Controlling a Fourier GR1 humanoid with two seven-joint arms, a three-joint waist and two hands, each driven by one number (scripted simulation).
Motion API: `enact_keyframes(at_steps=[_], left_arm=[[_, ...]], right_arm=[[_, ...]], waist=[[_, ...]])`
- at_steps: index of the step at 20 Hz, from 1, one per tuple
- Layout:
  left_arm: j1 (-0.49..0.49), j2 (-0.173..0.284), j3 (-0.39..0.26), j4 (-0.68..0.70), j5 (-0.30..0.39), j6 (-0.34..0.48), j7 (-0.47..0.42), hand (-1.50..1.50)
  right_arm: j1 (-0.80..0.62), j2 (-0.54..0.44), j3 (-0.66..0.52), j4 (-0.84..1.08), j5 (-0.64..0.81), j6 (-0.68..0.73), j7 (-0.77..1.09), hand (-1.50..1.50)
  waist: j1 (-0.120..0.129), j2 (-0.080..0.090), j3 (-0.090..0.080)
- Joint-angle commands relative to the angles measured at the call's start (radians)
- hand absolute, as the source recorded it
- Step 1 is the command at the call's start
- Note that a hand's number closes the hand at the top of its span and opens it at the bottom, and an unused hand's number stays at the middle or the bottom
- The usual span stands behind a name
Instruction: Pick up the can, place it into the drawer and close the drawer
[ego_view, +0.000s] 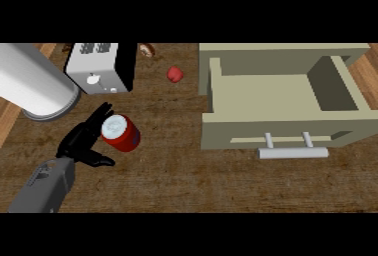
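One arm in view: a grey forearm enters from about 7 o'clock on the counter (184, 185), ending in the left hand (83, 142).
Cylinder: a large white cylinder (33, 80) lies at 10 o'clock, its lower end over a grey round base.
Left hand: it sits at 8 o'clock, fingers straight and released, pointing up toward 1 o'clock, with the thumb sticking out to the right below the can.
Can: the red can (120, 133) with a pale top stands on the counter just beside the hand's fingers, on their right; whether they touch it I cannot tell.
Toaster: a white toaster (100, 70) with a black side stands at 11 o'clock, above the can.
Red lump: a small red thing (176, 74) lies at 12 o'clock, between the toaster and the drawer.
Drawer: the beige drawer (284, 131) is pulled open at 2 o'clock, its grey handle (293, 152) at the front; the can is well apart from it, toward 9 o'clock.
Right hand: not in view.
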Motion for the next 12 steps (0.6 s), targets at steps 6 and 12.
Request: enact_keyframes(at_steps=[6,12], left_arm=[[-0.079,0.018,0.015,0.206,-0.041,-0.045,-0.119,-1.50],[-0.122,-0.060,0.050,0.270,-0.011,0.001,-0.112,-1.50]], right_arm=[[0.028,-0.001,-0.030,-0.055,-0.089,0.001,0.063,-1.50],[0.023,0.042,-0.007,-0.053,-0.022,0.023,0.030,-1.50]], waist=[[-0.005,0.002,-0.001],[-0.010,0.004,-0.001]])
